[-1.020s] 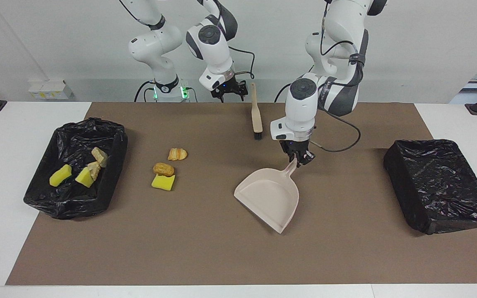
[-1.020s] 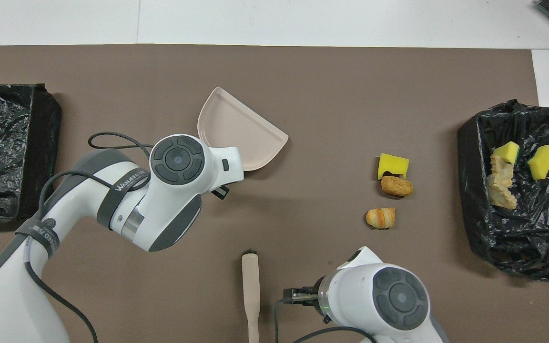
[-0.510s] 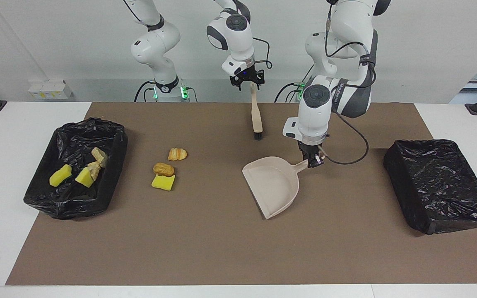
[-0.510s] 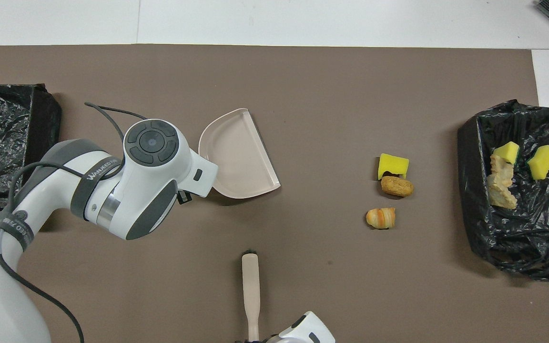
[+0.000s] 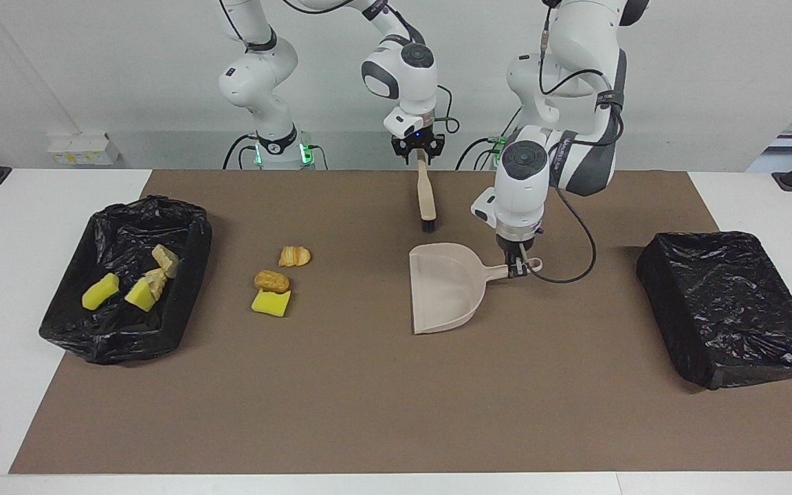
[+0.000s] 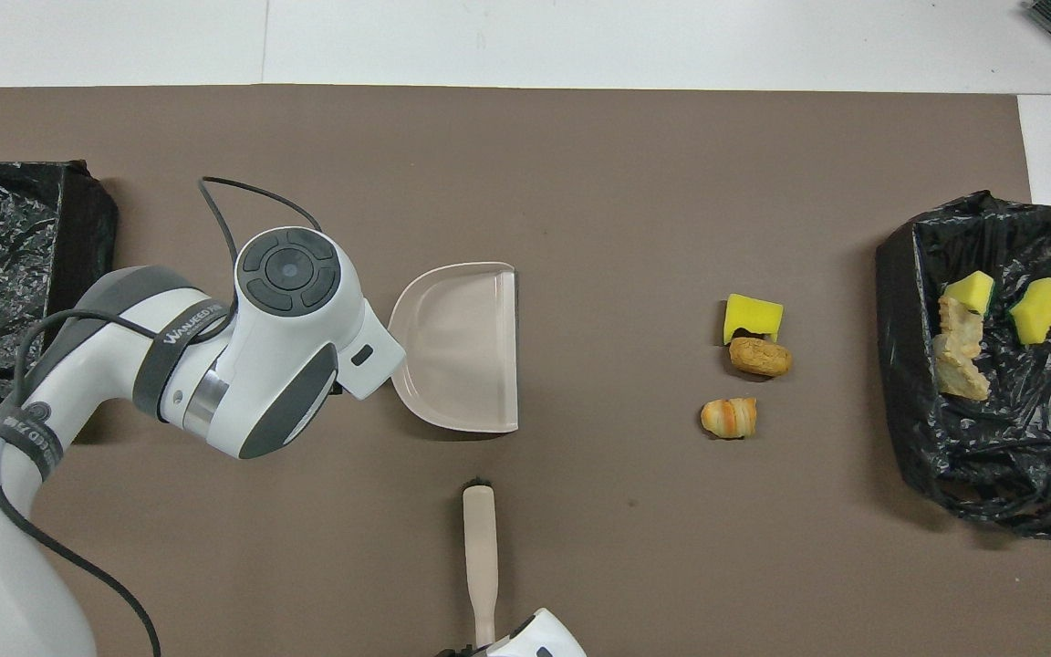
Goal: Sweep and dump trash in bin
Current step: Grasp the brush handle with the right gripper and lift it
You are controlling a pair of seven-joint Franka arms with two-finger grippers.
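At the left of the facing view four bits of trash lie in the bin [image 5: 124, 289], and three more, a yellow sponge chunk [image 5: 271, 302] and two bread pieces [image 5: 271, 280], sit on the brown mat [image 5: 341, 405] just beside it. In the middle, the right gripper [image 5: 418, 152] is up at the top end of the brush [image 5: 425, 192], and I cannot tell if its claw is pinching it yet; it should grab the handle firmly before sweeping. The left gripper [image 5: 518, 265] holds the dustpan [image 5: 445, 287] by its handle, and it should keep the pan's open edge flat on the mat, facing the scraps; in the overhead view both claws are hidden or cut off.
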